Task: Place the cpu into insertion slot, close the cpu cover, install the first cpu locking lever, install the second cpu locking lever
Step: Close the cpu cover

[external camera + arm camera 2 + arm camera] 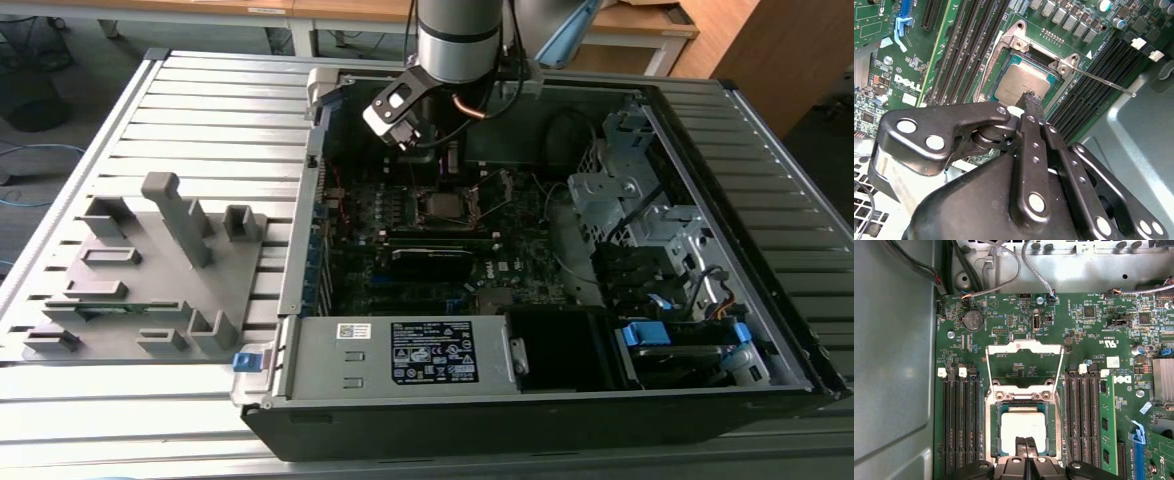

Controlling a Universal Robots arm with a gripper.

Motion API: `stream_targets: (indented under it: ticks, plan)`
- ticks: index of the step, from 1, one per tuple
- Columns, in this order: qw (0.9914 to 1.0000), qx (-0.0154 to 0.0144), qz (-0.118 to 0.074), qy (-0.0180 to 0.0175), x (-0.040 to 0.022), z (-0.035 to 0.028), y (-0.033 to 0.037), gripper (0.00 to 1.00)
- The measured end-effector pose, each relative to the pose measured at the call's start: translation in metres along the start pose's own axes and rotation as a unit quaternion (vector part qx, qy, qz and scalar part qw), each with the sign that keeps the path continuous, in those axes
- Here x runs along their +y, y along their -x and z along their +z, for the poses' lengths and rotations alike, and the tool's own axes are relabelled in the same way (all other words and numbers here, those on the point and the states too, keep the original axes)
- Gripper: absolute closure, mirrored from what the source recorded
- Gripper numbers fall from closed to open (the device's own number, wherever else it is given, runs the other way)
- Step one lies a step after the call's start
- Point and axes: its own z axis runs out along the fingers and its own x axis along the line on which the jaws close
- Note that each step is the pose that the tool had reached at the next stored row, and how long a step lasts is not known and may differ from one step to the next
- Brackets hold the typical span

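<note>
The cpu (1023, 424) lies flat in the insertion slot (994, 425), its pale face up; in the second wrist view the cpu (1021, 82) sits inside the slot's silvery rim (1019, 42). The cpu cover (1024, 346) stands swung open beyond the slot, its window showing green board. A thin locking lever (1104, 82) sticks out unlatched from one corner of the slot. My gripper (1025, 441) hovers over the cpu's near edge with its black fingers pressed together and nothing between them; in the second wrist view the gripper (1032, 99) points at that same edge. In the exterior view the gripper (416, 143) hangs above the slot (441, 205).
Black memory slots (956, 425) run along both sides of the socket, one bank (1086, 415) with a module (1106, 425). Cables (1004, 270) hang near the case wall (894, 365). A grey fixture plate (147, 270) lies at the exterior view's left, outside the open computer case (747, 240).
</note>
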Motion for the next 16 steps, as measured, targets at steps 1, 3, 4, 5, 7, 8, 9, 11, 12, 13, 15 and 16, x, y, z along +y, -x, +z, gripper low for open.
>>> stream_targets:
  ticks: [1, 3, 4, 5, 7, 8, 9, 11, 12, 13, 15, 16]
  plan:
    - [1.0, -0.0001, 0.0, 0.0, 0.0, -0.0004, 0.0, 0.89]
    - [1.0, 0.0002, 0.0, 0.0001, 0.0001, -0.0008, -0.0001, 0.89]
    - [1.0, 0.0003, 0.0, 0.0001, 0.0001, -0.0008, -0.0001, 0.89]
    - [1.0, 0.0003, 0.0, 0.0002, 0.0001, -0.0008, -0.0001, 0.89]
    - [1.0, 0.0002, 0.0, 0.0001, 0.0001, -0.0015, -0.0001, 0.89]
    - [1.0, 0.0002, 0.0, 0.0001, 0.0001, -0.002, -0.0001, 0.89]
    - [1.0, 0.0001, 0.0, 0.0001, 0.0001, -0.0021, -0.0001, 0.89]
    - [1.0, 0.0001, 0.0, 0.0001, 0.0002, -0.0025, -0.0001, 0.89]
    - [1.0, 0.0, 0.0, 0.0, 0.0002, -0.0028, -0.0001, 0.89]
    - [1.0, 0.0001, 0.0, 0.0, 0.0002, -0.0032, -0.0001, 0.89]
    - [1.0, 0.0002, 0.0, 0.0001, 0.0003, -0.0043, -0.0001, 0.89]
    - [1.0, 0.0001, 0.0, 0.0001, 0.0003, -0.0051, -0.0001, 0.89]
